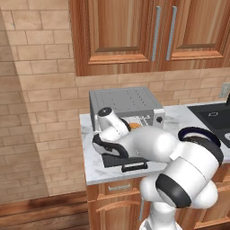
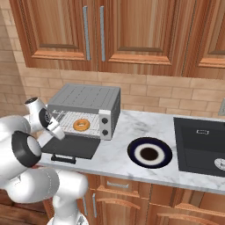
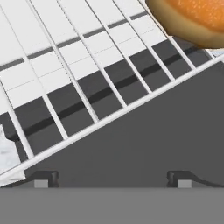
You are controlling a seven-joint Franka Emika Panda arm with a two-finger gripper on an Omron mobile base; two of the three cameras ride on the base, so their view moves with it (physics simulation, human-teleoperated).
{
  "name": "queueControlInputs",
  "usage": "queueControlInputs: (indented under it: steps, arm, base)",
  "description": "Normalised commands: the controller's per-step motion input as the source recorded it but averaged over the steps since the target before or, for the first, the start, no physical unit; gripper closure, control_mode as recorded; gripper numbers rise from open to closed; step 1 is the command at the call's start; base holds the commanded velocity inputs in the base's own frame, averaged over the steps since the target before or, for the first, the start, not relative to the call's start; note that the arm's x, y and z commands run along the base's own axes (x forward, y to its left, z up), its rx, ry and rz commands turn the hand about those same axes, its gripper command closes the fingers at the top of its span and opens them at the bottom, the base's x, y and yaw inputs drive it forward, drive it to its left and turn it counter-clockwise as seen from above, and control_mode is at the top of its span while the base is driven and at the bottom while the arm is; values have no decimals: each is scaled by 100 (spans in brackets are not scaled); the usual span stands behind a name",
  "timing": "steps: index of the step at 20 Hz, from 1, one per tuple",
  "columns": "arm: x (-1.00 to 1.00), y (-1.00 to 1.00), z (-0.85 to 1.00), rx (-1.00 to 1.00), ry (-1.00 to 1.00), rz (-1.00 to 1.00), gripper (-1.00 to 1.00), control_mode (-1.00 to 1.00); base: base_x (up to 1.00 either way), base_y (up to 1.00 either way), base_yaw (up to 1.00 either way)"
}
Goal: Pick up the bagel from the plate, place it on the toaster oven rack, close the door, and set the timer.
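Note:
The golden-brown bagel [image 2: 75, 125] lies on the light-grey toaster oven rack [image 2: 91, 126] inside the open oven, and peeks out orange behind my arm [image 1: 134, 126]. The dark door [image 2: 70, 147] is folded down flat on the counter, with its black bar handle at the front. My gripper [image 3: 111, 180] is open and holds nothing. It hovers low over the door [image 3: 144, 144], facing the rack [image 3: 78, 70], with the bagel [image 3: 197, 17] off to one side ahead. The navy plate [image 2: 149, 154] with a white ring sits bare to the right of the oven.
The silver toaster oven [image 2: 85, 99] has its knobs [image 2: 104, 125] on the right of its front. A black sink [image 2: 200, 145] fills the counter's right end. Wooden cabinets [image 2: 101, 30] hang above, and a brick wall stands to the left.

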Motion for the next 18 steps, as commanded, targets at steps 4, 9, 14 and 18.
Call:
queueControlInputs:
  steps: [4, 9, 14, 18]
  arm:
    - [0, 1, 0, -5, -7, 0, -100, -100]
    - [-71, 0, 2, -6, -17, 1, -100, -100]
    - [-100, 0, 51, 0, -4, 6, -100, -100]
    - [-100, 0, 86, -2, 4, 15, -100, -100]
  base:
    - [0, 0, 0]
    - [0, 0, 0]
    - [0, 0, 0]
    - [0, 0, 0]
